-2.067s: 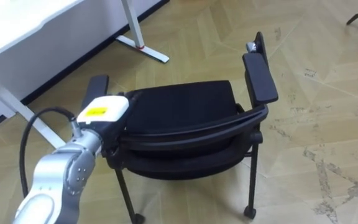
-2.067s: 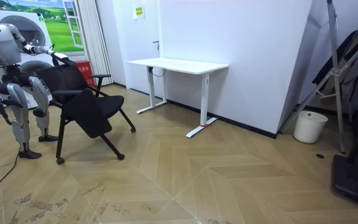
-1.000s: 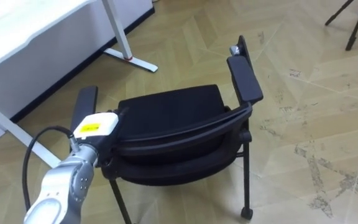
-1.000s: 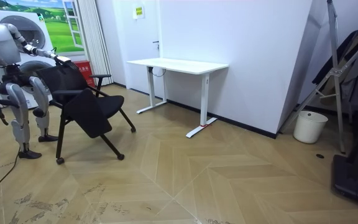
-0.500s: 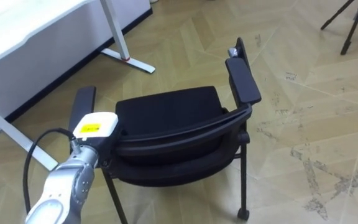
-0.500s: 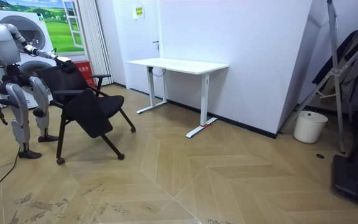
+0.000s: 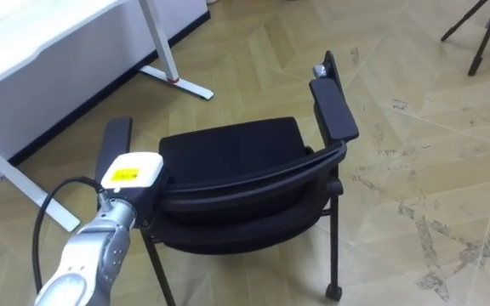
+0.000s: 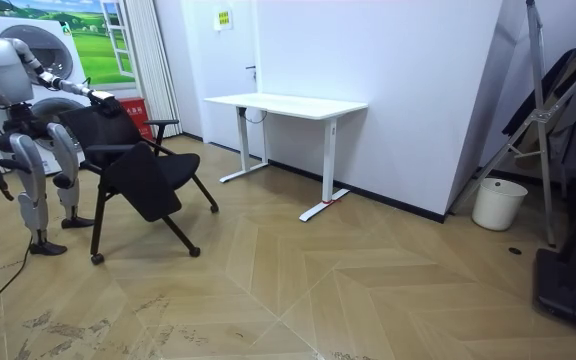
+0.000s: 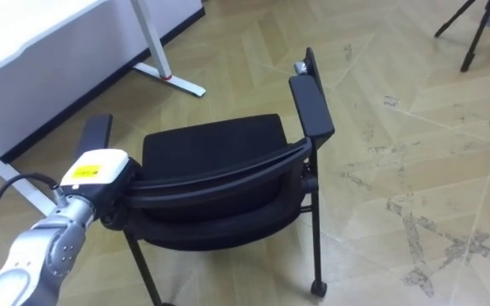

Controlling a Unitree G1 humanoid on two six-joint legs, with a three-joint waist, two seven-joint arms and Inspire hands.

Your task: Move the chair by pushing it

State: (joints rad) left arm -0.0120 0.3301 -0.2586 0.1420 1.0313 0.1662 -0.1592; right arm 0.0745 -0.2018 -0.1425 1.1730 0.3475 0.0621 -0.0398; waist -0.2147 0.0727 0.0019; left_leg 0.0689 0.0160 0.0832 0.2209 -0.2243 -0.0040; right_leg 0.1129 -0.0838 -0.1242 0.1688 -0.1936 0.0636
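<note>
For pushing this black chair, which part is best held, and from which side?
Hold the chair by the curved top rail of its backrest, coming from behind, where the robot stands. The rail runs crosswise along the near edge with the seat facing away, and the legs end in casters, so a forward push there should roll it. The left hand is at the rail's left end.

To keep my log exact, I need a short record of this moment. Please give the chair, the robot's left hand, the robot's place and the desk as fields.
Chair: black chair with armrests and castors, standing on the wooden floor
Left hand: left hand at the left end of the backrest's top
Robot: stands behind the chair
Desk: white desk by the wall, ahead and to the robot's left
</note>
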